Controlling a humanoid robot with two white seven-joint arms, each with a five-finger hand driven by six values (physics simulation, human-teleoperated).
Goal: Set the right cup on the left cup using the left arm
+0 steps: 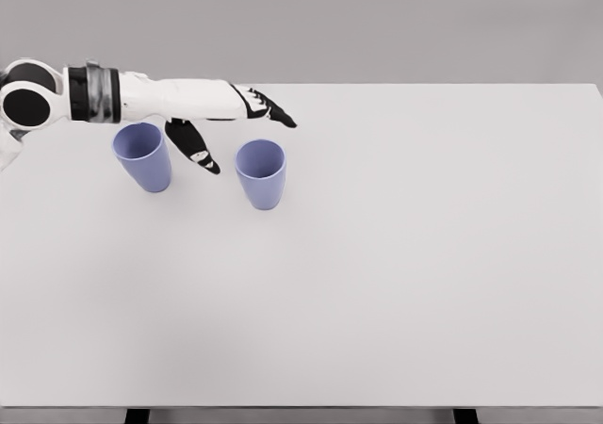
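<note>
Between 2 upright cups, left cup [143, 156] and right cup [261, 172], the left hand [226, 118] hovers, fingers spread, holding nothing.

Two cups stand upright on the table [396, 283], toward its far left: the left cup [144, 156] and the right cup [261, 172], near each other but apart. The left hand [221, 113] reaches between them, seemingly touching neither.
</note>
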